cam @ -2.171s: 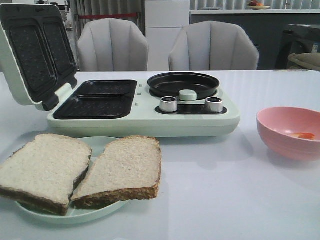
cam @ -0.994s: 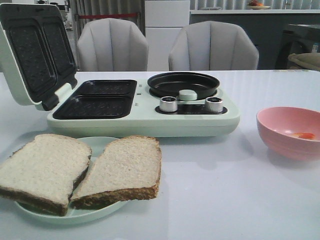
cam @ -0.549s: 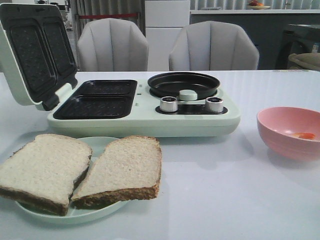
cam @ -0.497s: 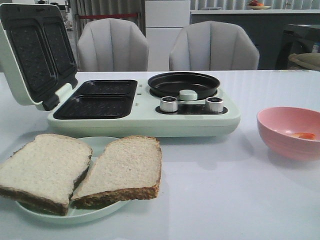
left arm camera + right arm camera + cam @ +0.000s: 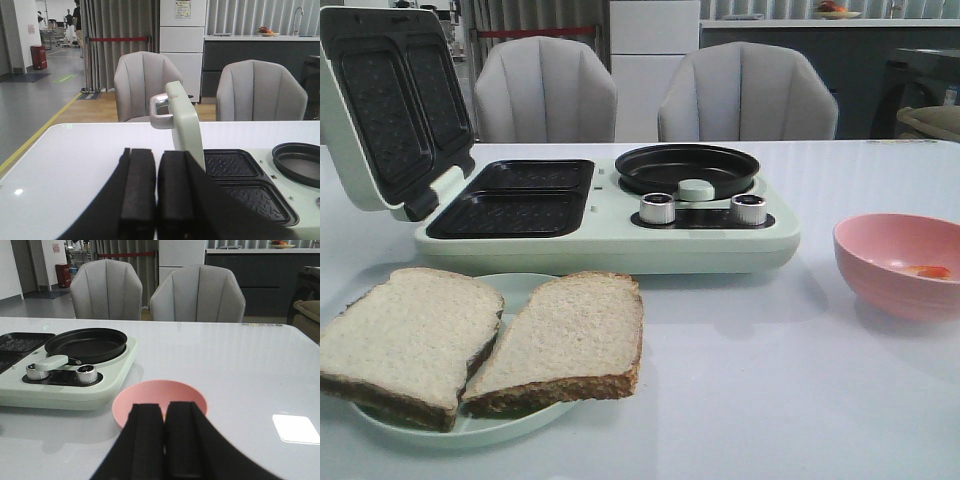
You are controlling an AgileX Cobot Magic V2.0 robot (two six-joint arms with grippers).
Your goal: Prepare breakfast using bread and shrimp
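Both hands closed, empty: left hand [image 5: 150, 200] must open wide, grip the bread [image 5: 565, 340] by its crust edge.

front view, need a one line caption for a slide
Two bread slices on a pale green plate before an open sandwich maker, shrimp in a pink bowl.

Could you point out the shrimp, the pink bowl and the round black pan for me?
shrimp [image 5: 927, 270], front view, its orange body.
pink bowl [image 5: 880, 285], front view, outer wall.
round black pan [image 5: 650, 179], front view, its near rim.
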